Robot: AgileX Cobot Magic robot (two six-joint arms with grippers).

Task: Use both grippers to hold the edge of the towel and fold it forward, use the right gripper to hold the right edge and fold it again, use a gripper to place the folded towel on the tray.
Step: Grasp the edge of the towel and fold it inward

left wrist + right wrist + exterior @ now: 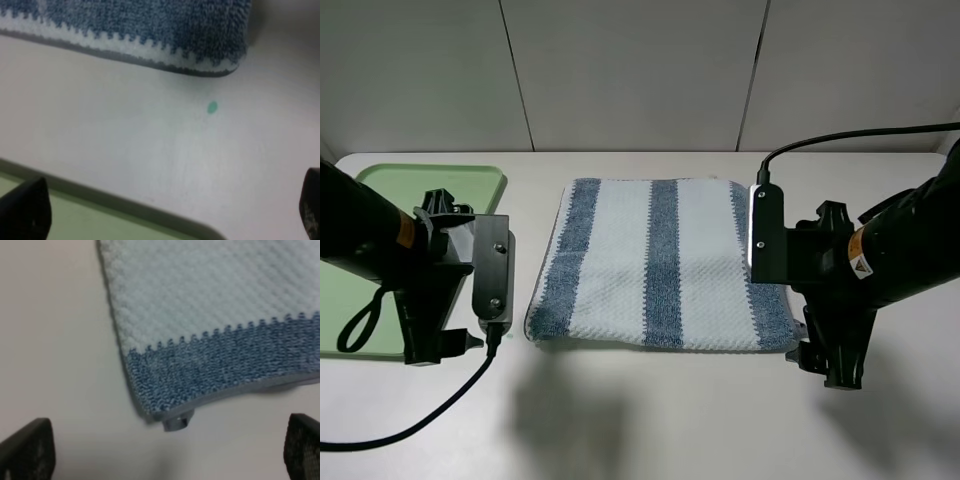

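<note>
Left gripper point(445, 348): black arm end with a dark grey metal plate, nearest you at the lower left of the high view. Its jaws are spread wide and hold nothing.
Right gripper point(825, 365): the matching black arm end at the lower right. Its jaws are also wide and empty.
Towel point(660, 265): blue-and-white striped terry cloth lying flat on the pale bench point(640, 430) at centre frame, between the two grippers and touching neither.
Tray point(430, 175): flat light-green plastic at the upper left, well apart from the towel.
Risk, right side: the small grey tag point(177, 422) sticks out at the towel's corner. If you close there, you may pinch only the tag or the top layer, and the cloth will slip out on the lift.
Risk, both sides: if one gripper bites deeper into the grey hem point(150, 60) than the other, the fold will likely go skew.
Risk, left side: that arm hangs near the tray's rim and could knock it.
Pose: both arms hover above the bench outside the towel's near corners, with the wrists pitched down.
</note>
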